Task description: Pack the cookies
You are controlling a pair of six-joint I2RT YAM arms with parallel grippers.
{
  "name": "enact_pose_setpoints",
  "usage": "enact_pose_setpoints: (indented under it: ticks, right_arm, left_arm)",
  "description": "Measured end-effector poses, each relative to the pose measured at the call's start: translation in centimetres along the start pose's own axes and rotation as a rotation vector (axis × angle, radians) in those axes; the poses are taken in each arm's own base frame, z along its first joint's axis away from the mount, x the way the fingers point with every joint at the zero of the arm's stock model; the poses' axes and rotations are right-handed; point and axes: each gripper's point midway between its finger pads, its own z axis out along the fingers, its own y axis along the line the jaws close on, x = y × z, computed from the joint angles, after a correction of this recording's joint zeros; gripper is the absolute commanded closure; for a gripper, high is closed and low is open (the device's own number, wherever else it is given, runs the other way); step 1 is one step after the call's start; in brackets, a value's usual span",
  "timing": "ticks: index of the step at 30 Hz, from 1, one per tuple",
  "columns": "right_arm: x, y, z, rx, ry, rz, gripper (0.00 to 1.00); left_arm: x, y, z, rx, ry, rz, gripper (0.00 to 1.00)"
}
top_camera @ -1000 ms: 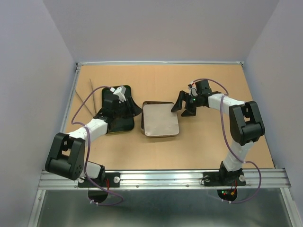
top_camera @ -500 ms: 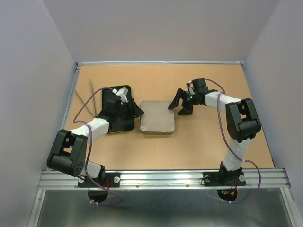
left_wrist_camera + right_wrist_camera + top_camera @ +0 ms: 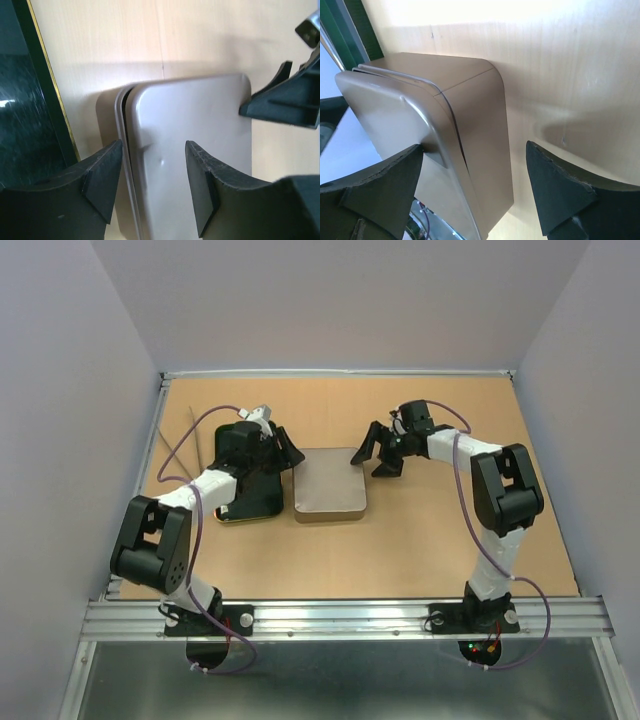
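Observation:
No cookies show in any view. A tan metal box (image 3: pixel 330 483) with its lid on stands mid-table. In the left wrist view the lid (image 3: pixel 195 145) sits a little offset on the box rim (image 3: pixel 106 112). My left gripper (image 3: pixel 284 449) is open at the box's far-left corner, and its fingers (image 3: pixel 102 180) straddle the lid's left edge. My right gripper (image 3: pixel 379 452) is open at the far-right corner. In the right wrist view the box side (image 3: pixel 480 125) and lid (image 3: pixel 385 115) lie between its open fingers (image 3: pixel 560 190), one of which touches the top of the lid.
A black tray (image 3: pixel 250 502) with a gold rim lies just left of the box, partly under my left arm, and shows in the left wrist view (image 3: pixel 25 100). Thin metal tongs (image 3: pixel 194 436) lie at the far left. Walls close in three sides.
The lid has gone from tilted to lying flat on the box, which has shifted slightly left and farther back. Both grippers have moved toward the far side, staying open.

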Motion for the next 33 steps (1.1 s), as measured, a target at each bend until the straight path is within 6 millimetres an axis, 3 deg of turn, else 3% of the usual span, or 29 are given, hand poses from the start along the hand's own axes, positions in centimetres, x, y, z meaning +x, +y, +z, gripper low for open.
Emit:
enact_pose_setpoints:
  ticks: [5, 19, 26, 33]
  right_arm:
    - [-0.8, 0.3, 0.4, -0.001, -0.011, -0.003, 0.12]
    - [-0.8, 0.2, 0.7, -0.004, -0.004, 0.001, 0.13]
    - [-0.9, 0.2, 0.6, -0.005, -0.007, 0.001, 0.13]
    - [-0.8, 0.3, 0.7, -0.009, -0.004, -0.001, 0.1]
  left_arm:
    - [-2.0, -0.4, 1.4, -0.018, -0.027, 0.002, 0.37]
    - [0.3, 2.7, 2.3, -0.13, 0.027, -0.056, 0.44]
    - [-1.3, 2.5, 4.5, -0.1, 0.009, -0.12, 0.5]
    - [-1.8, 2.9, 4.3, -0.115, -0.011, -0.149, 0.53]
